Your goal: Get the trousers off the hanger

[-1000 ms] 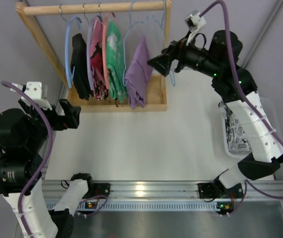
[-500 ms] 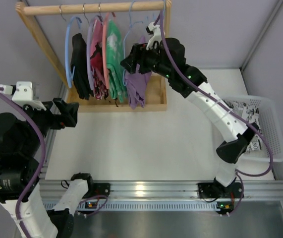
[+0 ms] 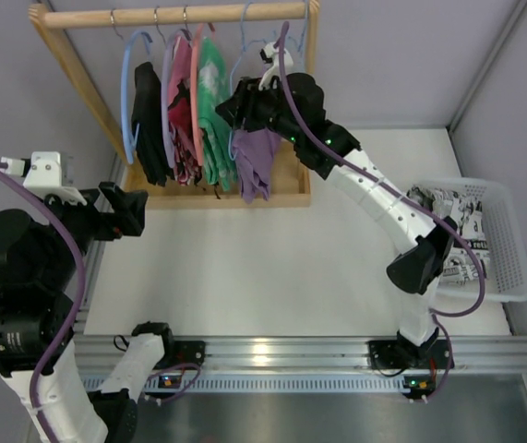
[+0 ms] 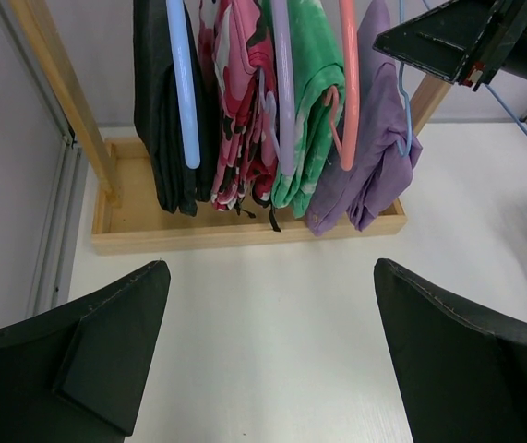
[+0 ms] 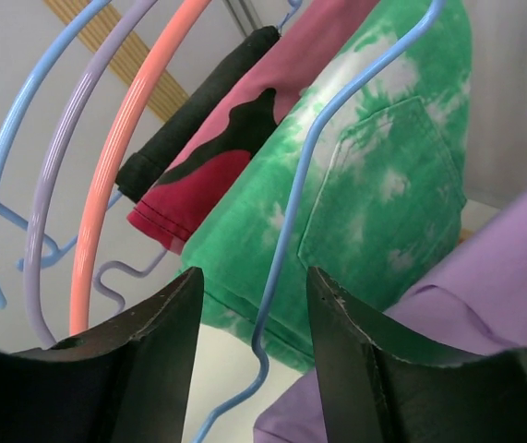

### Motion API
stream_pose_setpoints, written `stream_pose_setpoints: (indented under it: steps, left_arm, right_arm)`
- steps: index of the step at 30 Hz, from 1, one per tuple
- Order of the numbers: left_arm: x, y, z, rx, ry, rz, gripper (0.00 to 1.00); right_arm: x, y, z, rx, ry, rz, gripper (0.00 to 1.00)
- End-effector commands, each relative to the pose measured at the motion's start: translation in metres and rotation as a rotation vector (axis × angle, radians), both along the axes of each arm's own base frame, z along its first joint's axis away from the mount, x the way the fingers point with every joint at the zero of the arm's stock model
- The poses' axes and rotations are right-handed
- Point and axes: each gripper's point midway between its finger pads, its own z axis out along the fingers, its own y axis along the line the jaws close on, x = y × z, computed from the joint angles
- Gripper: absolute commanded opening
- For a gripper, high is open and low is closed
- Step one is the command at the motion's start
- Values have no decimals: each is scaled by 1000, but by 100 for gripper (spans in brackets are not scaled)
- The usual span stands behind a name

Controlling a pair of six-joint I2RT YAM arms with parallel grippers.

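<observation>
None of the removal is done, as far as I can see. The trousers [image 3: 256, 161] hang folded over the hanger [image 5: 286, 221], whose hook appears to sit on the wooden rail [image 3: 171, 15] at the top of the overhead frame, just right of the green garment [image 3: 212, 101]. My right gripper [image 5: 254, 309] is up at the hanger with its fingers closing. In its wrist view the blue wire runs between them, though I cannot tell whether either finger touches it. My left gripper [image 4: 268, 314] is spread wide and holds nothing. It sits low at the left of the overhead frame, well apart from the rail. I judge everything is left to do: close on cloth or wire, slide the trousers free, and set them down.
</observation>
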Motion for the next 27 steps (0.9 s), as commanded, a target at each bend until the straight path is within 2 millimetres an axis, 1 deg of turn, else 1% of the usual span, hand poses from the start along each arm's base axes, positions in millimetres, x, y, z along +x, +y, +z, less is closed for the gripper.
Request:
stream_pose_setpoints:
  steps: [1, 2, 4, 5, 7, 8, 11, 14, 17, 19, 20, 22, 23, 25, 27]
  left_arm:
    - [-3, 0, 17, -10, -75, 8, 99]
    - [-3, 0, 17, -11, -75, 5, 99]
    - [-4, -2, 19, -12, -81, -5, 99]
    - [-3, -2, 19, -13, -80, -6, 99]
    - [-3, -2, 20, -12, -84, -8, 98]
    - [-2, -3, 21, -17, -85, -9, 99]
    - [-1, -4, 21, -23, -82, -13, 99]
    - [1, -4, 21, -31, -78, -13, 98]
    - [3, -5, 20, -39, -77, -18, 98]
    - [4, -6, 20, -44, -73, -22, 98]
    - [6, -7, 20, -45, -71, -27, 98]
    - [7, -9, 22, -47, -77, -41, 98]
    - [8, -10, 22, -48, -78, -44, 97]
    - [10, -11, 24, -54, -83, -53, 97]
    - [11, -12, 24, -60, -83, -55, 97]
  right_arm:
    - [-5, 8, 41, 144, -45, 40, 49]
    - [-4, 8, 42, 154, -40, 48, 47]
    - [-4, 9, 45, 179, -33, 67, 40]
    - [-4, 10, 45, 191, -26, 74, 34]
    - [-1, 7, 47, 216, -7, 84, 29]
    - [0, 6, 48, 225, -4, 85, 24]
    - [3, 1, 52, 256, 14, 96, 16]
    - [8, -6, 55, 284, 37, 94, 0]
    - [8, -11, 63, 311, 42, 105, 0]
    - [6, -16, 74, 332, 16, 124, 0]
    - [2, -17, 81, 340, -1, 143, 0]
    - [-4, -24, 103, 371, -62, 162, 0]
    - [-7, -26, 109, 374, -76, 171, 0]
    - [-14, -34, 133, 406, -143, 180, 0]
    - [-18, -41, 144, 413, -174, 180, 0]
